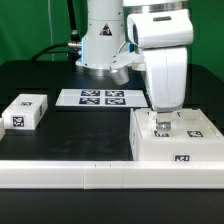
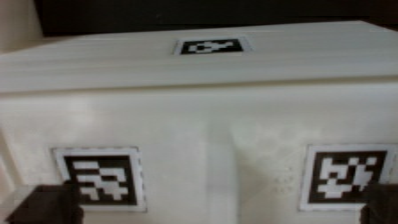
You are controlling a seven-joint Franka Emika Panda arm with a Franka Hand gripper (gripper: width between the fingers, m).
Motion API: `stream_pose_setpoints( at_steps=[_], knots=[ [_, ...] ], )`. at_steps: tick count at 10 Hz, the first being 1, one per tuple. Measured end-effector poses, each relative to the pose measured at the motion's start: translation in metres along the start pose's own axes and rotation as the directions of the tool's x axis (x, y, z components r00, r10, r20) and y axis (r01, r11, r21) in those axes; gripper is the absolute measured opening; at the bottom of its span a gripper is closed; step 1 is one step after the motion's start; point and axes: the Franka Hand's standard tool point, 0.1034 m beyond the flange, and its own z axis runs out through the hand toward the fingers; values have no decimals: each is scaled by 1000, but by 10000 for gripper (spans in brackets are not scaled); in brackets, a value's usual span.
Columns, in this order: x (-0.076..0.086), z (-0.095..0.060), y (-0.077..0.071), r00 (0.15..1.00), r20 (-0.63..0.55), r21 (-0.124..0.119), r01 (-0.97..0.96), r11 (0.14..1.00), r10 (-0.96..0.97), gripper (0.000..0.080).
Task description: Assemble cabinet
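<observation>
In the exterior view, the cabinet point(image 1: 150, 150) sits on the black table point(image 1: 60, 140) at about 4 o'clock from the table's middle, a thick white box lying flat with black-and-white tags on its top and on its near face. The arm point(image 1: 160, 60) comes down from 12 o'clock and ends directly over the cabinet's top. There the gripper point(image 1: 165, 126) points straight down at the upper surface, just beside one of the tags. From this view, contact between the tips and the plastic cannot be made out.

The marker board point(image 1: 98, 97) lies flat at about 11 o'clock from the cabinet, close to it. A small white block point(image 1: 25, 110) with more than one tag rests at 9 o'clock, near the exterior view's left edge. A long white rail point(image 1: 60, 178) runs across the front of the table at 6 o'clock, just beside the cabinet's near face.

In the wrist view, the cabinet point(image 2: 196, 110) fills nearly the whole picture. One tag shows on its farther surface and two on the face nearest the camera. The gripper point(image 2: 214, 202) is spread wide. One of the dark fingers point(image 2: 45, 208) stands beside one of the near tags, the other barely shows at the opposite edge, and nothing is clamped between them.
</observation>
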Motion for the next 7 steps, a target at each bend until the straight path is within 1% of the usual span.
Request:
stream_pose_setpoints(
  at_steps=[1, 2, 3, 4, 5, 6, 7],
  knots=[
    [0, -1, -1, 1000, 1, -1, -7, 1000, 7, 797],
    [1, -12, -8, 995, 7, -17, -97, 995, 97, 797],
    [2, -20, -19, 992, 18, -16, -126, 992, 127, 797],
    [9, -29, -26, 975, 25, -24, -221, 975, 222, 797],
    [13, -32, -29, 970, 27, -26, -240, 970, 241, 797],
    [19, -38, -31, 945, 33, -25, -324, 946, 325, 797],
    [17, -35, -31, 944, 33, -23, -328, 944, 329, 797]
  ],
)
